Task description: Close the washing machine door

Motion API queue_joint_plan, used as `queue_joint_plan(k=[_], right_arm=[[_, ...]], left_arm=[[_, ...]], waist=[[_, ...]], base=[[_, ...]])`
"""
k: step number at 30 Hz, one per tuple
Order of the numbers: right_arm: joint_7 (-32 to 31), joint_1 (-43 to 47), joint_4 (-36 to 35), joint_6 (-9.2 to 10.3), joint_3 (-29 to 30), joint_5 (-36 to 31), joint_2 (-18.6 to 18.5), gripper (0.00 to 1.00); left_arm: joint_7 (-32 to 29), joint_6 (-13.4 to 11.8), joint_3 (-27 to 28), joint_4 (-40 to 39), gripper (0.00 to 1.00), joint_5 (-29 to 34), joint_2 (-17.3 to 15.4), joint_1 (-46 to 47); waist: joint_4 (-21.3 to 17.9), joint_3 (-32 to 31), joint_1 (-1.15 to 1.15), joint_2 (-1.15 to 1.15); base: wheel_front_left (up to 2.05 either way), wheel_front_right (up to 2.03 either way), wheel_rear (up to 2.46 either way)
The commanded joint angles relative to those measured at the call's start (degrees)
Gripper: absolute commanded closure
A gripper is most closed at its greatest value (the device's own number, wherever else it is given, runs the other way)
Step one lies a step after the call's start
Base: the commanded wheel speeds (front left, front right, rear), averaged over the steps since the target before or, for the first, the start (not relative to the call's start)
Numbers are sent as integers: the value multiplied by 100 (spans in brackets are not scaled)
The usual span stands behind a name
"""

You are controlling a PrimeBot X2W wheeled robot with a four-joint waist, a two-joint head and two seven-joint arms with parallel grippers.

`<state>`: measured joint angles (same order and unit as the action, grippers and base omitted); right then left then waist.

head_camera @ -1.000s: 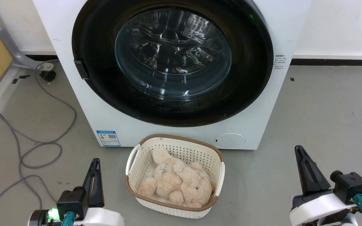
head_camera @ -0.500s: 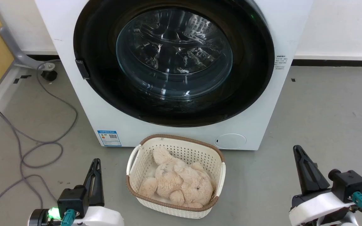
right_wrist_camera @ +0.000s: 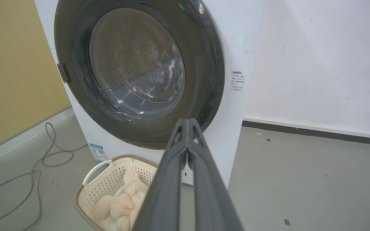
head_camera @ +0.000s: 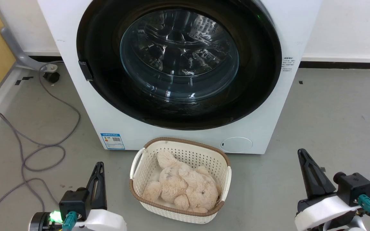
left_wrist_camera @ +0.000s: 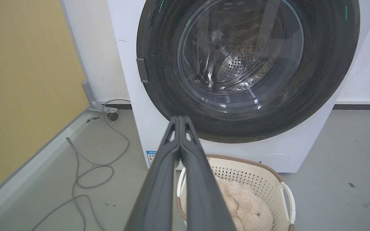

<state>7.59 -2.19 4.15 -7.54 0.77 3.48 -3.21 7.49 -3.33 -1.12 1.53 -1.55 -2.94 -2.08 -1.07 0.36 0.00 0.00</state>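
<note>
The white washing machine (head_camera: 262, 128) stands straight ahead. Its round black door (head_camera: 255, 83), with the bulging glass window at centre, lies flat against the machine's front. The door (left_wrist_camera: 329, 64) also fills the upper part of the left wrist view, and the door (right_wrist_camera: 204, 64) sits at upper left in the right wrist view. My left gripper (head_camera: 99, 166) hangs low at the left, shut and holding nothing, well short of the machine. My right gripper (head_camera: 301, 153) hangs low at the right, shut and holding nothing. In the wrist views the left gripper (left_wrist_camera: 179, 119) and right gripper (right_wrist_camera: 187, 121) have their tips pressed together.
A cream basket (head_camera: 226, 179) holding a beige plush toy (head_camera: 181, 187) sits on the floor in front of the machine, between my arms. A grey cable (head_camera: 40, 147) loops over the floor at the left. A yellow wall (left_wrist_camera: 24, 80) runs along the left.
The whole head view has shifted slightly, so the camera moved. The right gripper has edged a little left. The door has not moved.
</note>
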Motion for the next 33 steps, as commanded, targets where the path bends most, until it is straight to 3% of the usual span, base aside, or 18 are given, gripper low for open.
queue_joint_plan(k=[1, 33], right_arm=[[-32, 104, -44, 3, -10, -50, 17, 100], [-408, 163, -236, 4, -45, -204, 26, 100]], left_arm=[[-26, 22, 12, -27, 100, 49, -1, 89], [-400, 183, 64, -92, 100, 104, 3, 151]], waist=[[2, -1, 0, 0], [56, -19, 0, 0]], base=[[0, 0, 0], [0, 0, 0]])
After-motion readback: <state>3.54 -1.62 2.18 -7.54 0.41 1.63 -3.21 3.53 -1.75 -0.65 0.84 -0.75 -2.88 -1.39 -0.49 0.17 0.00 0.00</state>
